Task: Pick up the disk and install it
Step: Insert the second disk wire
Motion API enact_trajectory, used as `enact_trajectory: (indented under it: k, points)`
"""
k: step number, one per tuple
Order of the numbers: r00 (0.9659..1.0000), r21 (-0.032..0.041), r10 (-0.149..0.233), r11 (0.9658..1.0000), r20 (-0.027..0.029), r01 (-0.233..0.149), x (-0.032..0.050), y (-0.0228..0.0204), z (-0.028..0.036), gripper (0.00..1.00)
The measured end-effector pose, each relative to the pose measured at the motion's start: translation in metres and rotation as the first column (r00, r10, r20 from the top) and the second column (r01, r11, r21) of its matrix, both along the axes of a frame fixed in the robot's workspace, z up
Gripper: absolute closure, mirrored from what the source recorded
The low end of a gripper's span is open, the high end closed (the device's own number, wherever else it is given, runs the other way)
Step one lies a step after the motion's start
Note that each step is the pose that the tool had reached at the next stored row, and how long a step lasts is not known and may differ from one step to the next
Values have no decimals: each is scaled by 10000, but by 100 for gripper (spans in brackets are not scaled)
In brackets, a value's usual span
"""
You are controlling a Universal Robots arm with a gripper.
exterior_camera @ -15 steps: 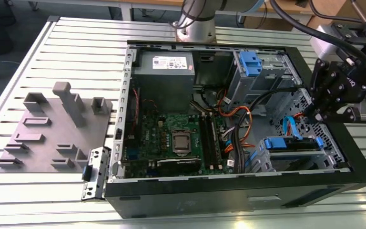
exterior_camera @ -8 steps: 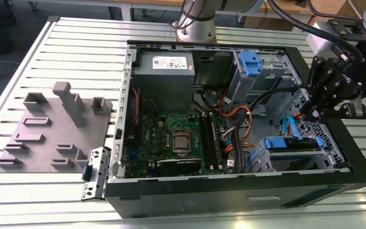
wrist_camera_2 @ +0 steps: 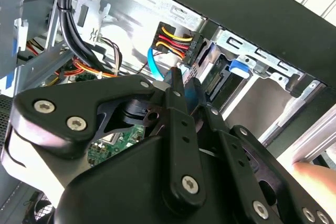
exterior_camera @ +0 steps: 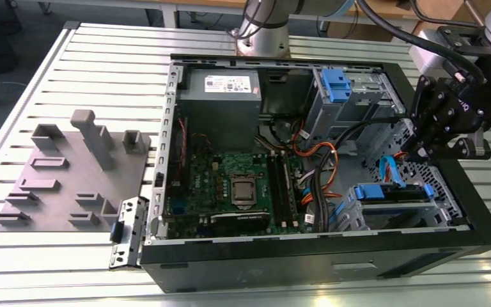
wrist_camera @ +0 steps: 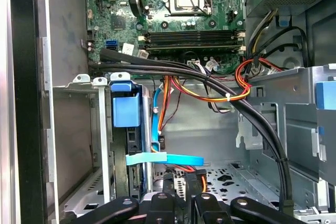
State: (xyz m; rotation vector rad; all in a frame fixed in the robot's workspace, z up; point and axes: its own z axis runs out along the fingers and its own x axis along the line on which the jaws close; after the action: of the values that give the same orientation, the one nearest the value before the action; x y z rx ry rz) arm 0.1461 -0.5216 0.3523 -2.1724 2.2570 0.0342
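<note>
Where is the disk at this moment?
In the exterior view, the disk sits in its bay inside the computer case, at the exterior view's lower right, just below the gripper and beside the blue cable.

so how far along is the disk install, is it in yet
Looks mostly done: the disk in its blue plastic caddy rails sits in a drive bay of the open black computer case. In hand: nothing that I can see; the black gripper hangs just above that bay. Left: I cannot tell whether the disk is fully seated or the light-blue flat cable is plugged in.
</note>
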Motion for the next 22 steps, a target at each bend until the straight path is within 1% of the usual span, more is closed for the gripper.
enact_trajectory:
  k: [4, 6, 7, 8, 9, 10, 13, 22]
  points:
    - [10000, 0, 0, 10000, 0, 0, 0, 1, 0, 75]
    - [10000, 0, 0, 10000, 0, 0, 0, 1, 0, 64]
    - [10000, 0, 0, 10000, 0, 0, 0, 1, 0, 64]
    - [10000, 0, 0, 10000, 0, 0, 0, 1, 0, 58]
    - [10000, 0, 0, 10000, 0, 0, 0, 1, 0, 58]
    - [10000, 0, 0, 10000, 0, 0, 0, 2, -1, 51]
    - [10000, 0, -1, 10000, 0, 1, 19, 2, -1, 51]
    - [10000, 0, 0, 10000, -17, 0, 169, 2, -9, 51]
